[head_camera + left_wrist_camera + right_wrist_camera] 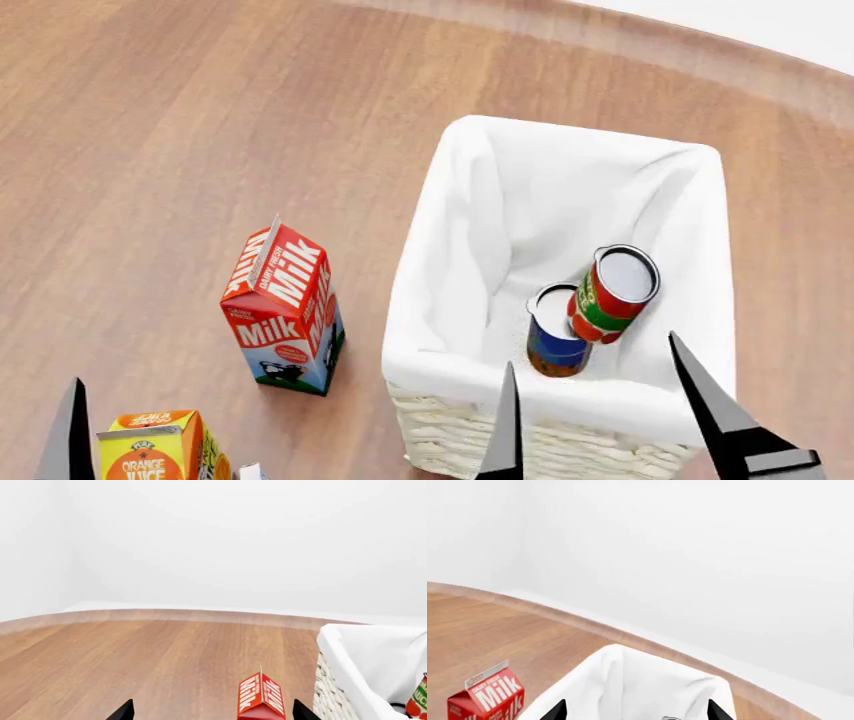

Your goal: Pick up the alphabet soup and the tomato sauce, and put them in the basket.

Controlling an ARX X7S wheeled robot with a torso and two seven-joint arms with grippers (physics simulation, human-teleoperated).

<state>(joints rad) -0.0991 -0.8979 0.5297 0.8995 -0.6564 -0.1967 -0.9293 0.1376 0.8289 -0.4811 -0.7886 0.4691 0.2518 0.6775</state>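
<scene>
The cream wicker basket (441, 300) with its white liner stands right of centre in the head view. Both cans are inside it. The blue alphabet soup (553, 340) stands upright, and the red-and-green tomato sauce (614, 295) leans against it. My right gripper (607, 430) hovers open over the basket's near end, holding nothing. From the right wrist, that gripper (637, 711) looks down into the basket (620, 680). My left gripper (213, 712) is open and empty over the table beside the basket (340, 660). A sliver of the tomato sauce (419, 702) shows there.
A red milk carton (283, 310) stands left of the basket, seen also as the milk carton (261, 697) between the left fingers' line of sight. An orange juice carton (154, 445) is at the near left. Wooden table (200, 120) extends to a far curved edge.
</scene>
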